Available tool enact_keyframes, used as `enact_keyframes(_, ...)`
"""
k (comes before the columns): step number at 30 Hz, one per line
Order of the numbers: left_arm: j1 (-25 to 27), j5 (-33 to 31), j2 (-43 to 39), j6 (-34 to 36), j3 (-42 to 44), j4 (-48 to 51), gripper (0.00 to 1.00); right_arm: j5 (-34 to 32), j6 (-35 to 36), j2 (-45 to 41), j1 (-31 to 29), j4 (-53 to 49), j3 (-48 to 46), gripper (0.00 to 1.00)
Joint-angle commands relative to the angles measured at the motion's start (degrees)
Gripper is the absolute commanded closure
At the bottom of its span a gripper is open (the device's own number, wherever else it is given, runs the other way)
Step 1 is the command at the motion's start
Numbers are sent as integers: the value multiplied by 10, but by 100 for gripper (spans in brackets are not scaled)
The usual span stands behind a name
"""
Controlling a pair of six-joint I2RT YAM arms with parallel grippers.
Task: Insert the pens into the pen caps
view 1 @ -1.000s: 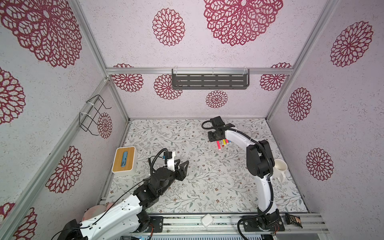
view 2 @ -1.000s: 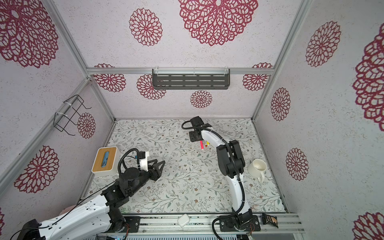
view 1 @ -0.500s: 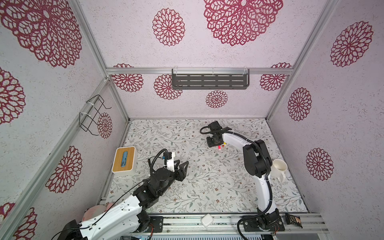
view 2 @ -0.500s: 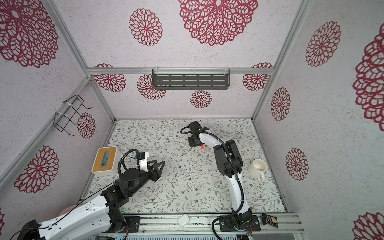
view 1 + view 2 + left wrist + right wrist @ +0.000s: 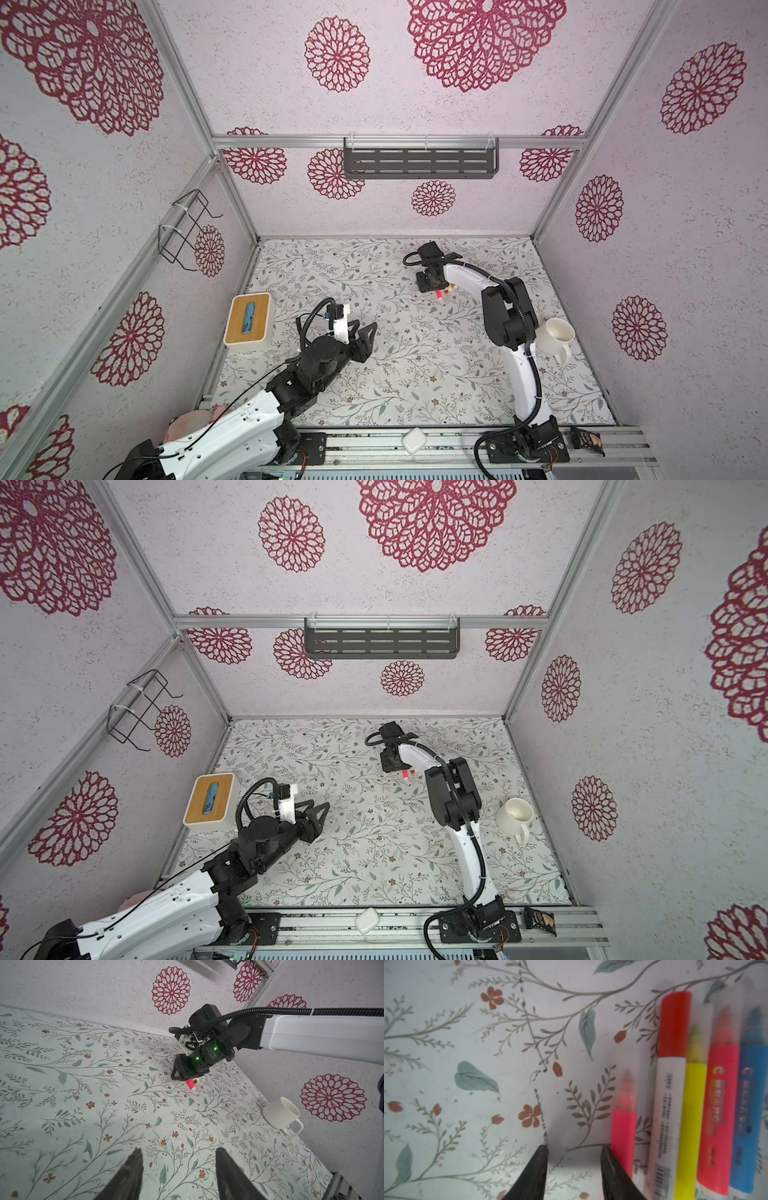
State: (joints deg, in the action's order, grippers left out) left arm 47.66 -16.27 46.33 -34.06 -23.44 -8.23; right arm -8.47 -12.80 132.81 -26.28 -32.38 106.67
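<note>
Several pens lie side by side on the floral mat: a short pink pen (image 5: 624, 1136), a white pen (image 5: 671, 1105), a yellow pen (image 5: 693, 1115), a red-pink pen (image 5: 720, 1105) and a blue pen (image 5: 749, 1105). The white pen wears a red pen cap (image 5: 676, 1024). Pale translucent pen caps (image 5: 700, 1028) sit on the others. My right gripper (image 5: 574, 1147) is low over the mat and open, with nothing between its fingers; one finger is right beside the pink pen. In both top views it covers most of the pens (image 5: 444, 293) (image 5: 407, 774). My left gripper (image 5: 178, 1150) hovers open and empty at front left (image 5: 365, 332).
A white mug (image 5: 555, 338) stands by the right arm. A wood-topped tissue box (image 5: 249, 320) sits at the left edge. A white earbud case (image 5: 413, 440) lies on the front rail. On the walls hang a grey shelf (image 5: 419, 162) and a wire rack (image 5: 187, 232).
My right gripper has come down and forward over the pens, hiding more of them from above. The left arm has not moved.
</note>
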Motion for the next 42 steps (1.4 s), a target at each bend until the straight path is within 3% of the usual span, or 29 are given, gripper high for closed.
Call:
enact_keyframes(1, 1, -12, -6, 4, 4, 0, 42, -34, -18, 16, 11, -30, 13, 56)
enact_keyframes(13, 2, -17, -3, 12, 0, -1, 42, -32, -23, -12, 11, -11, -3, 56)
enact_keyframes(30, 1, -40, -12, 28, -12, 18, 42, 22, -6, -272, 2, 190, -224, 51)
enact_keyframes(35, 0, -104, -19, 36, -27, 54, 42, 16, 6, -360, 1, 265, -315, 48)
enact_keyframes(42, 1, -241, -56, 34, -37, 114, 37, -65, 20, -470, 2, 360, -458, 42)
